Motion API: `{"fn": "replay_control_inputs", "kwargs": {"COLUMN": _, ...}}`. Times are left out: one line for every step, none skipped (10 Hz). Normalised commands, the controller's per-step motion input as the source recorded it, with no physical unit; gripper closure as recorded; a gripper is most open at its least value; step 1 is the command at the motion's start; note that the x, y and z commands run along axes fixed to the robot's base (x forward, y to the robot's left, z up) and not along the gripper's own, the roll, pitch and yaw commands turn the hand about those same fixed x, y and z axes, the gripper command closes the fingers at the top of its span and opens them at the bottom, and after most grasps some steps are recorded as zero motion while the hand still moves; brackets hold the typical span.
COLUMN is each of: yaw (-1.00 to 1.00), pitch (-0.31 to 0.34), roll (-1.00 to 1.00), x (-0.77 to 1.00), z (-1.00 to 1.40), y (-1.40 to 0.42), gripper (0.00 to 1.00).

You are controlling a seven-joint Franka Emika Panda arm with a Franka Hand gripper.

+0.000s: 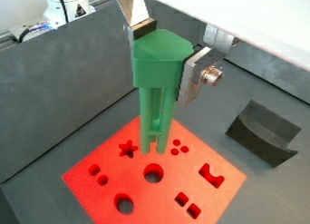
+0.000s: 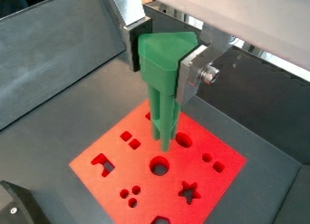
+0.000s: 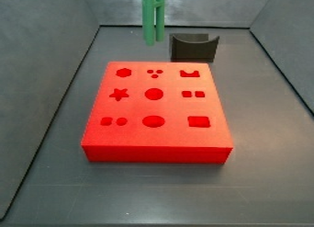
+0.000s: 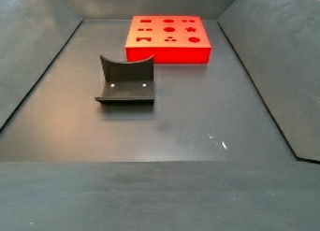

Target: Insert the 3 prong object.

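Clamped between silver gripper (image 1: 159, 57) plates: 3 prong object (image 1: 155, 96), hanging upright, prongs down, above red block (image 1: 109, 182), apparently for a straight drop toward three-hole socket (image 1: 179, 147). Curved grey block (image 4: 125, 80) well apart.

The long, bright green plastic-looking bar (image 1: 155, 92) is seen smooth with a slight sheen, clamped between the flat silver metal plates of the pincer (image 1: 164, 60) above the red block. The red block with cut-out holes (image 3: 156, 111) appears matt. The dark grey desk (image 4: 163, 132) looks dull and faintly scuffed.
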Motion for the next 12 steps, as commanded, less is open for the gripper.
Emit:
{"fn": "replay_control_inputs", "kwargs": {"yaw": 0.01, "pitch": -0.044, "roll": 0.00, "x": 0.09, "z": -0.07, "y": 0.03, "gripper": 1.00}}
{"fn": "replay_control_inputs", "kwargs": {"yaw": 0.20, "pitch": -0.047, "roll": 0.00, "x": 0.24, "z": -0.07, "y": 0.52, "gripper": 1.00}}
{"fn": "replay_control_inputs", "kwargs": {"yaw": 0.37, "pitch": -0.066, "roll": 0.00, "x": 0.18, "z": -0.16, "y": 0.63, "gripper": 1.00}}
{"fn": "replay_control_inputs", "kwargs": {"yaw": 0.45, "pitch": -0.049, "roll": 0.00, "x": 0.10, "z": -0.14, "y": 0.59, "gripper": 1.00}}
{"fn": "replay_control_inputs", "kwargs": {"yaw": 0.58, "pitch": -0.067, "roll": 0.00, "x": 0.00, "z": -0.24, "y": 0.52, "gripper": 1.00}}
{"fn": "replay_control_inputs", "kwargs": {"yaw": 0.44, "pitch": -0.031, "roll": 0.00, "x": 0.06, "z": -0.63, "y": 0.24, "gripper": 1.00}}
{"fn": "replay_control_inputs", "kwargs": {"yaw": 0.39, "pitch": 0.000, "roll": 0.08, "x": 0.11, "z": -0.68, "y": 0.18, "gripper": 1.00}}
{"fn": "replay_control_inputs", "kwargs": {"yaw": 0.41, "pitch": 0.000, "roll": 0.08, "x": 0.13, "z": -0.62, "y": 0.18, "gripper": 1.00}}
{"fn": "replay_control_inputs", "kwargs": {"yaw": 0.44, "pitch": 0.000, "roll": 0.11, "x": 0.22, "z": -0.53, "y": 0.11, "gripper": 1.00}}
{"fn": "replay_control_inputs", "kwargs": {"yaw": 0.42, "pitch": 0.037, "roll": 0.24, "x": 0.24, "z": -0.37, "y": 0.06, "gripper": 1.00}}
{"fn": "replay_control_inputs", "kwargs": {"yaw": 0.33, "pitch": 0.087, "roll": 0.25, "x": 0.11, "z": -0.35, "y": 0.00, "gripper": 1.00}}
{"fn": "replay_control_inputs", "kwargs": {"yaw": 0.31, "pitch": 0.136, "roll": 0.31, "x": 0.04, "z": -0.31, "y": 0.00, "gripper": 1.00}}
